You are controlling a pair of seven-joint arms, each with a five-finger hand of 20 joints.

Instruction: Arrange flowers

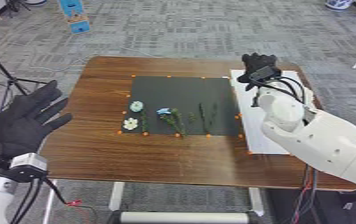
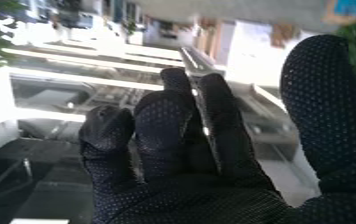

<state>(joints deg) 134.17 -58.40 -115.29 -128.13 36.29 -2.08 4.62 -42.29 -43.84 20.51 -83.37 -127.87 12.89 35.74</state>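
In the head view, the brown wooden table [image 1: 81, 150] is spreading beneath the work, and the white right arm [image 1: 330, 137] is reaching in over its right side. On the table, the dark mat [image 1: 179, 90] is lying around the middle, with the long white sheet [image 1: 268, 142] lying along its right edge. The left hand [image 1: 23, 120] is hanging beside the table's left edge, its fingers opening wide and holding nothing. The right hand [image 1: 260, 67] is hovering around the far end of the sheet, clear of the flowers; in the right wrist view its thumb is standing well apart, while its fingers are keeping close together, relaxed and slightly bent. A thin shiny line is showing between two of them, and whether it is something held or background cannot be told.

The blue flower [image 1: 164, 111] is resting on the mat, its leafy stem [image 1: 175, 124] slanting toward the near edge. Two slim green stems [image 1: 203, 117] are lying to its right, side by side. The pale flower [image 1: 136, 106] is lying near the left edge, above the white flower [image 1: 130, 123]. Small orange markers [image 1: 119, 132] are dotting the mat's border.
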